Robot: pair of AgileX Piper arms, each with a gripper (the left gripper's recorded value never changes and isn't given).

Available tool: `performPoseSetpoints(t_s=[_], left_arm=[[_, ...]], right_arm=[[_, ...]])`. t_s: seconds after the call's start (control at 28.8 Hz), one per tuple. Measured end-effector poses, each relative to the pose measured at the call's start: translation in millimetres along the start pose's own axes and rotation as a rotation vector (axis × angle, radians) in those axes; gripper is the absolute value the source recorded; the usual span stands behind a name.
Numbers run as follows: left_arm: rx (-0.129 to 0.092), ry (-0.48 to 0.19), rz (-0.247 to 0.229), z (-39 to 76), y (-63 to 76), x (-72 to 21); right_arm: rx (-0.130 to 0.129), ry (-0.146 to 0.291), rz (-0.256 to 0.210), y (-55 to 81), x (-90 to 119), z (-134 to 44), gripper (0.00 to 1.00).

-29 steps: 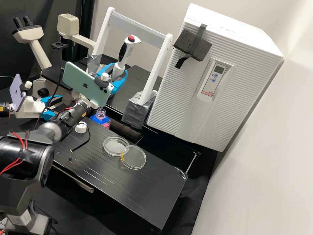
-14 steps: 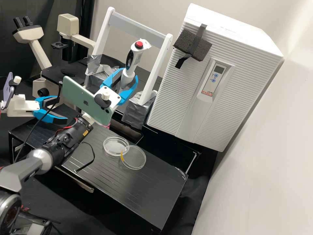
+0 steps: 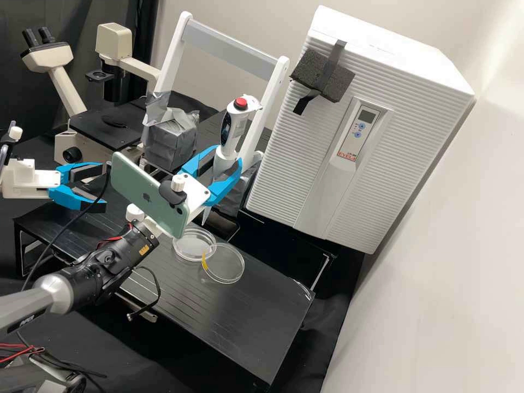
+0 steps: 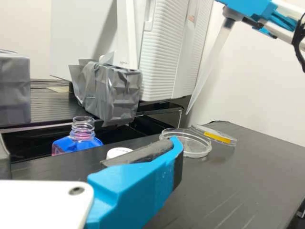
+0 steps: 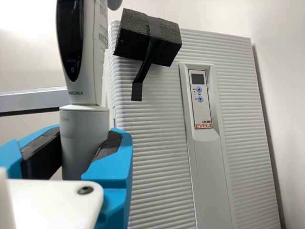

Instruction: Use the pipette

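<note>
On my feed the pipette [image 3: 233, 131] is white and grey with a red button on top. The right gripper [image 3: 224, 161] and left gripper [image 3: 93, 184] are both bright blue on white. The bottle [image 4: 82, 139] reads pink at the neck, blue below. One clear dish [image 3: 223, 263] carries a yellow strip. The cabinet [image 3: 349, 164] at right is white with fine horizontal ribbing; the bench [image 3: 251, 322] is black, finely lined.

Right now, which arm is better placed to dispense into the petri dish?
Right. The right hand is shut on the pipette, tip down and close above the petri dish. The left hand is open, empty and off to the side.
</note>
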Motion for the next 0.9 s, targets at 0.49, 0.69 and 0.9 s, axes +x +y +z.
performPoseSetpoints(t_s=[0.49, 0.69, 0.9], left_arm=[[0.0, -0.015, -0.003, 4.1, -0.9, 1.1], [0.002, -0.02, 0.008, 5.0, 2.0, 3.5], [0.001, -0.024, 0.012, 6.3, 3.1, 5.0]], right_arm=[[-0.028, 0.01, -0.077, -8.9, -4.8, 1.1, 0.0], [-0.033, 0.006, -0.071, -7.8, -4.6, 2.0, 0.0], [-0.043, -0.007, -0.074, -8.2, -3.7, 4.9, 0.0]])
